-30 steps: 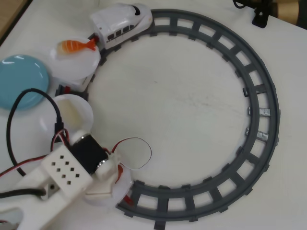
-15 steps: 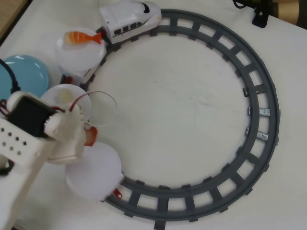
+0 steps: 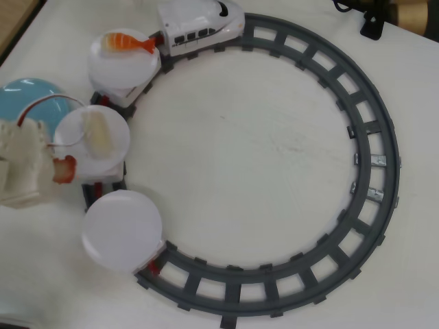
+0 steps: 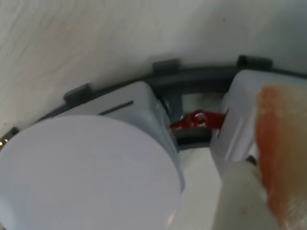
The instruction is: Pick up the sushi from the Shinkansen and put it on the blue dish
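In the overhead view my white gripper (image 3: 55, 166) is at the left edge, shut on the sushi (image 3: 66, 170), a small red-edged piece. It hangs just left of the train's middle plate. The blue dish (image 3: 27, 99) lies right behind the gripper, partly hidden by it and its red wire. The Shinkansen (image 3: 199, 26) is on the track at the top, pulling three plate cars. The last plate (image 3: 122, 231) is bare. In the wrist view the sushi (image 4: 283, 153) is an orange blur at the right, beside that bare plate (image 4: 86, 172).
The first plate (image 3: 123, 65) carries an orange shrimp sushi (image 3: 127, 43), and the middle plate (image 3: 113, 147) a pale cream sushi (image 3: 96, 130). The grey track ring (image 3: 374, 144) circles the white table. A black object (image 3: 370, 20) sits at the top right.
The gripper has lifted the sushi off the last plate and moved it up and left, close to the blue dish. The train has rolled further along the track to the right.
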Motion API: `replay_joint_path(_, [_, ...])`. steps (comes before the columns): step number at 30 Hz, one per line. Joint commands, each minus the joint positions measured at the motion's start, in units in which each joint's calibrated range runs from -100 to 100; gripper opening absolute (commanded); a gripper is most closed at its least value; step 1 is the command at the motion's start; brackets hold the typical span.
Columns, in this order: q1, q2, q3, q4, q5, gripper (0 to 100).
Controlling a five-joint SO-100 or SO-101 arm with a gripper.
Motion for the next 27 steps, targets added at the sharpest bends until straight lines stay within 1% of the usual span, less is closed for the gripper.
replay_joint_path(1, [-2.58,-0.18,-2.99,-2.33,-0.73,3])
replay_joint_path(7, [-6.63,0.48,-2.54,-5.39,-3.61,3])
replay_joint_path(14, [-9.54,7.53,-4.07,-11.84,-6.8,3])
replay_joint_path(18, [-12.0,10.93,-8.4,-14.39,-7.32,3])
replay_joint_path(23, [-15.44,17.16,-14.71,-15.24,-7.37,3])
replay_joint_path(27, [-16.41,22.71,-21.57,-15.92,-8.1,3])
